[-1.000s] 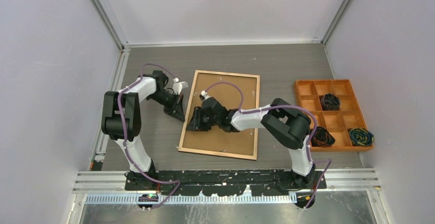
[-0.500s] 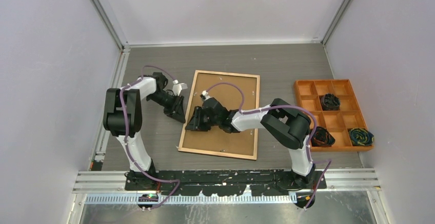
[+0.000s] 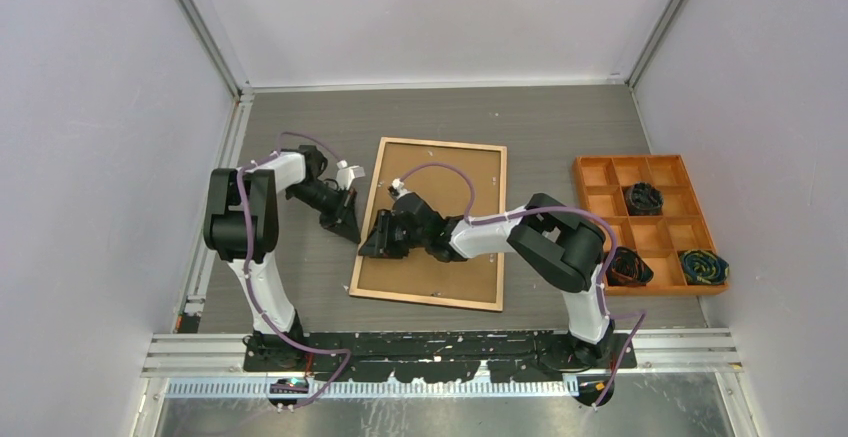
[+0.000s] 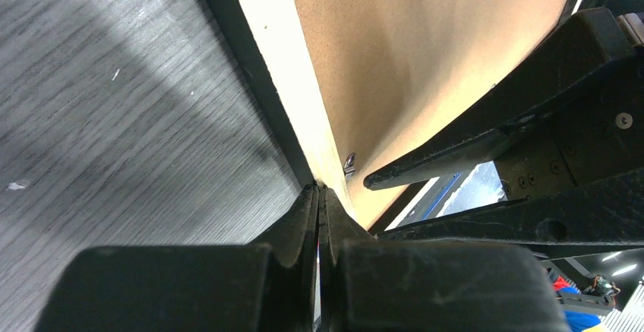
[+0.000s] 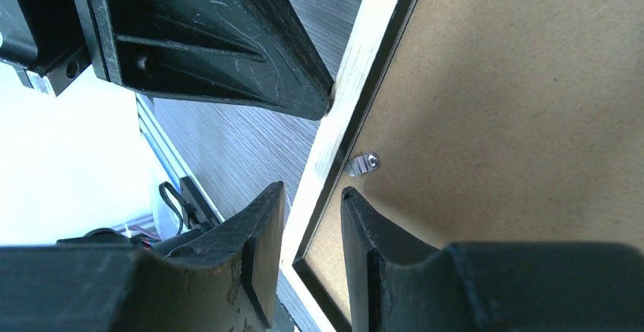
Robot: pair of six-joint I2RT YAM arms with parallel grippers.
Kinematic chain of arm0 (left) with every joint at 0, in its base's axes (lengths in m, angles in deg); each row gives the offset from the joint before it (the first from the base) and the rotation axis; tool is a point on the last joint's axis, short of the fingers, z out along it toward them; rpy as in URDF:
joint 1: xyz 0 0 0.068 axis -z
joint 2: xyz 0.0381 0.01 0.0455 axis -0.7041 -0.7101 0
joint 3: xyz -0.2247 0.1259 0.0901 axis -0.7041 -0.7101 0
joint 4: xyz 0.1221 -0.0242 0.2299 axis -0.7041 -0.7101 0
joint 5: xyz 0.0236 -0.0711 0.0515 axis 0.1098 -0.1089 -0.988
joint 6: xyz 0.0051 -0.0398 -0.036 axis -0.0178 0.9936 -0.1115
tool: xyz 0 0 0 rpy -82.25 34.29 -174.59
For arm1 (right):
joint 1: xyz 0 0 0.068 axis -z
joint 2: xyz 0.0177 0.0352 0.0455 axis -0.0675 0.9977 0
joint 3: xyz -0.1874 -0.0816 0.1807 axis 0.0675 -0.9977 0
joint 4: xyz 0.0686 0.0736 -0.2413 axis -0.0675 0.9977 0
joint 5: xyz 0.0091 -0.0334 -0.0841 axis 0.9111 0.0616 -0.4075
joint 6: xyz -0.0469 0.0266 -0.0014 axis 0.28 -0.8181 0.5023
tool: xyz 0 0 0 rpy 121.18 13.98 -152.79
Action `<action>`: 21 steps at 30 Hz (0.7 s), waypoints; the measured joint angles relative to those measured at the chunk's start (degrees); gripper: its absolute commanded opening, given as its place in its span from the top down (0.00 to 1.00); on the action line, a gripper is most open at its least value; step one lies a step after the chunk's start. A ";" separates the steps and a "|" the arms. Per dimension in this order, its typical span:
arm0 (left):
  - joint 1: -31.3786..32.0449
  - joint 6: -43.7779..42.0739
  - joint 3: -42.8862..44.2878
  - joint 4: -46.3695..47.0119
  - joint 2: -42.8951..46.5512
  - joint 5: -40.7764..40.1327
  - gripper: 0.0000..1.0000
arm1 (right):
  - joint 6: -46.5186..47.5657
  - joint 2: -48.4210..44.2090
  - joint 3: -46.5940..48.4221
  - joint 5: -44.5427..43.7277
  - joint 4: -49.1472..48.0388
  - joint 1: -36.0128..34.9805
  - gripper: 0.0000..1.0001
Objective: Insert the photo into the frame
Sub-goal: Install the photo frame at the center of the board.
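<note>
You had the frame (image 3: 445, 144) lying back-up in the centre of the top view, on the grey table (image 3: 300, 127); its light wood rim faced the camera, with the brown backing board (image 3: 470, 277) set inside it; its long axis ran from the top of the picture toward the bottom, the lower end leaning a little to the left. The photo could not be made out in any view.

Your left gripper (image 3: 352, 229) sat at the frame's left rail, left of centre in the top view; in the left wrist view its fingers (image 4: 304, 226) were pressed together with nothing between them, their tips touching the rail's outer edge. Your right gripper (image 3: 368, 247) reached in from the right across the board to the same rail, just below the left one; in the right wrist view its fingers (image 5: 262, 233) stood partly apart with the rail between them, one on the table side and one over the board, not yet gripping the frame's edge. A small metal tab (image 5: 363, 165) sat on the board just beside the rail, between the two grippers.

An orange compartment tray (image 3: 630, 158) lay at the right of the top view, well apart from the frame.
</note>
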 measured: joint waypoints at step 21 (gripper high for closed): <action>0.02 0.00 -0.15 0.13 0.02 0.13 0.99 | -0.17 1.70 1.31 -0.17 0.04 -0.09 0.62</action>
